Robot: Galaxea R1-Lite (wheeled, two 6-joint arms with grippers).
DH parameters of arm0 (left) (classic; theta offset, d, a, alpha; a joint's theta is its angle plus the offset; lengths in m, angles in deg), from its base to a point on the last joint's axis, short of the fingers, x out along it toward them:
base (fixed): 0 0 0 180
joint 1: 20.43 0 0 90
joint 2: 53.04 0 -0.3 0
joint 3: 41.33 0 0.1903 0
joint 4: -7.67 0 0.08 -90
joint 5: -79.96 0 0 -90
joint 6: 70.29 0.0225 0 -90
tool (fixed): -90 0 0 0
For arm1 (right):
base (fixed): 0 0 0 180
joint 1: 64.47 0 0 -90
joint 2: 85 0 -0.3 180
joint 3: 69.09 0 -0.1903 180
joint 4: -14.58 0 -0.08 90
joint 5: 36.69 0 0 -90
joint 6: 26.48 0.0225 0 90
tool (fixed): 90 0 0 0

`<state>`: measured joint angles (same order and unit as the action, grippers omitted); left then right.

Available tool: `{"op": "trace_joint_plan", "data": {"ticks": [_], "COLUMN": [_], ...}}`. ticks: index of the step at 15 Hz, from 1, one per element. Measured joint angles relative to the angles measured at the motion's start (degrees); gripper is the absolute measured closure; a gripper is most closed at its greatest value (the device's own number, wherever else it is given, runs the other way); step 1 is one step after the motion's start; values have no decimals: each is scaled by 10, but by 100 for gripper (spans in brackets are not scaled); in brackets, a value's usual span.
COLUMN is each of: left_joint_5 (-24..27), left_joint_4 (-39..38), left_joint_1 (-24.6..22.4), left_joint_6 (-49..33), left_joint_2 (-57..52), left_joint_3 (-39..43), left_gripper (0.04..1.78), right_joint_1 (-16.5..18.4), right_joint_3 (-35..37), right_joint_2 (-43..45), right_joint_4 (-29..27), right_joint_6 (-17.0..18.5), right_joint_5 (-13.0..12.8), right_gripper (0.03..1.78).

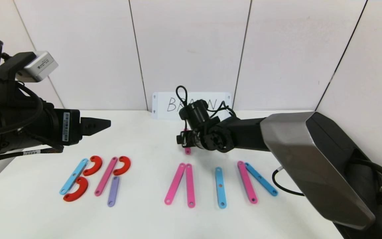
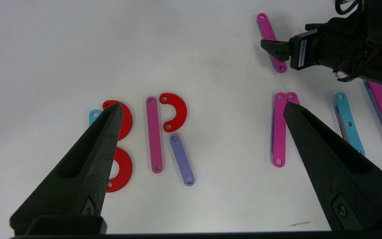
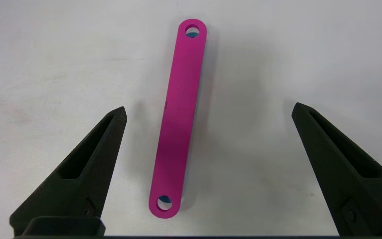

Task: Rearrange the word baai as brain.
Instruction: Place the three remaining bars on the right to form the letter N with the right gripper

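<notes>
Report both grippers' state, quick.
Left gripper: jaws open, empty, held above the table over the B and R.
Right gripper: jaws open, empty, hovering over a loose pink strip.

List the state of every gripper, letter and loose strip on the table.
Left gripper: open, hovering, empty.
Right gripper: open over loose pink strip, not gripping.
B: complete.
R: complete.
A: crossbar missing.
I: complete.
N: one stroke missing.
</notes>
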<state>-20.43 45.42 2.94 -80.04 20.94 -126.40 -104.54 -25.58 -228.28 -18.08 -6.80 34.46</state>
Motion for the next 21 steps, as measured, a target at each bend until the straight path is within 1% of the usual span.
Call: {"op": "trace_joint_plan", "data": {"ticks": [17, 19, 21], "left_joint_5": [0, 0, 0], "left_joint_4": [0, 0, 0], "left_joint_1": [0, 0, 0], "left_joint_6": [0, 0, 0], "left_joint_2": [0, 0, 0], "left_joint_3": [-1, -1, -1], "left_gripper": [13, 13, 13], "right_joint_1": [-14, -13, -14], "right_joint_3": [0, 0, 0], "right_joint_2": [-15, -17, -17], "right_joint_4": [2, 2, 4], "right_joint_6": [-10, -13, -14], "right_joint_5": [0, 0, -1], "right_gripper": [8, 13, 29]}}
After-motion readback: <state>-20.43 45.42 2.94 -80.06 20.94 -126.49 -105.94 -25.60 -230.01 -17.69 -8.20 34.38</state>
